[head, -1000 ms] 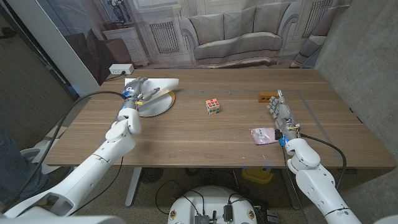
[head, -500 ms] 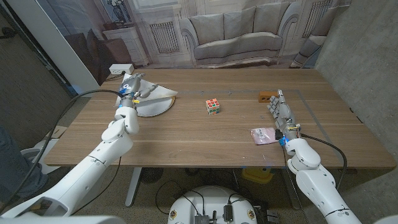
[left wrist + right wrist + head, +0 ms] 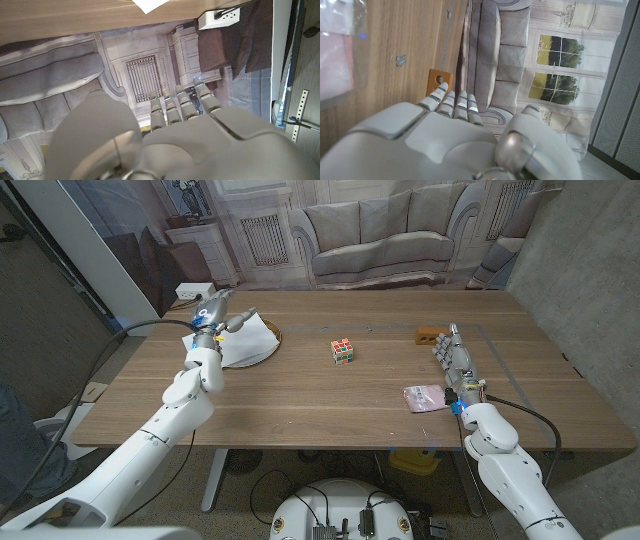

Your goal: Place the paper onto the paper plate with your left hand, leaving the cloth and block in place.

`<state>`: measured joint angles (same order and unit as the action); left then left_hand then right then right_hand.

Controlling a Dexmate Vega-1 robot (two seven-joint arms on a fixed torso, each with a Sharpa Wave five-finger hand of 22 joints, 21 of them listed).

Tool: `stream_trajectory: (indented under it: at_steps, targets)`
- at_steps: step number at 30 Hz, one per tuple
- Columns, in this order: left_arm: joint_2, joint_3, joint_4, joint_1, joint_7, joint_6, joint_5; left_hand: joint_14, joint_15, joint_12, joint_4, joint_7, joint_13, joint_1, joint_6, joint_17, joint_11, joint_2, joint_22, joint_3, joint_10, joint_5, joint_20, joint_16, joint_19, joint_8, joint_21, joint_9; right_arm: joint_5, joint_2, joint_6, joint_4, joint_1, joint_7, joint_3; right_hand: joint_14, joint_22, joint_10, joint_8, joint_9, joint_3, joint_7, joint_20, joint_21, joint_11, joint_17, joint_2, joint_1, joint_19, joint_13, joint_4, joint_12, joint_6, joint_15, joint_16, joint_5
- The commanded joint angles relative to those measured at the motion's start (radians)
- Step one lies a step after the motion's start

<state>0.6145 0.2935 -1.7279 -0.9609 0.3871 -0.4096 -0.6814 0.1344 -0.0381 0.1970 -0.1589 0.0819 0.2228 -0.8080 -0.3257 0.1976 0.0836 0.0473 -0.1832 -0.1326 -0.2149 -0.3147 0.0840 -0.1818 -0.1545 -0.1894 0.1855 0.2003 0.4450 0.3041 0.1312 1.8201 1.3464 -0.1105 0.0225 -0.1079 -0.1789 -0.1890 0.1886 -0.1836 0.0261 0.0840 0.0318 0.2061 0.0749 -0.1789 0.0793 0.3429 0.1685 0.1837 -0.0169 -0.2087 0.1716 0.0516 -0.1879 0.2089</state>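
- The white sheet of paper is lying on the round paper plate at the table's far left; placing looks done.
- The left hand is hanging released, fingers straight, holding nothing.
- The right hand is standing released beside the pink cloth.
- Next, the left arm only needs retreating, clear of the multicoloured puzzle block.

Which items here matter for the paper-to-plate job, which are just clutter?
Job:
paper, lying on the plate
paper plate
left robot hand, above the plate's far left edge
pink cloth, stays put
orange block, stays put

Clutter:
puzzle cube
power strip
right robot hand, idle
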Motion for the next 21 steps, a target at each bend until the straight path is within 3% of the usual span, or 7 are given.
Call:
stream_trajectory:
  at_steps: [1,21]
  targets:
    - [0.008,0.004,-0.042,-0.003,-0.002,0.005,-0.009,-0.004,-0.003,0.005,0.0,-0.004,0.003,0.005,0.006,0.004,-0.001,-0.001,-0.002,-0.006,0.003,-0.008,-0.002,-0.009,0.003,-0.005,0.008,0.003,0.006,0.0,0.014,-0.007,0.005,0.007,-0.006,-0.008,-0.005,-0.007,0.006,-0.004,0.007,-0.003,-0.001,-0.005,0.001,-0.004,0.002,0.004,0.002,0.001,0.002,-0.003,0.006,-0.002,0.002,-0.002]
    - [0.037,-0.018,-0.145,-0.041,-0.041,-0.037,-0.034,-0.003,-0.001,0.008,0.005,-0.006,0.002,0.008,0.005,0.003,-0.002,0.002,-0.001,-0.011,0.004,-0.014,0.0,-0.011,0.005,-0.008,0.01,0.002,0.01,-0.004,0.045,-0.011,0.02,0.022,-0.008,-0.009,-0.005,-0.009,0.006,-0.004,0.008,-0.005,-0.001,-0.005,0.002,-0.004,0.003,0.005,0.002,0.002,0.001,-0.003,0.006,0.0,0.001,-0.002]
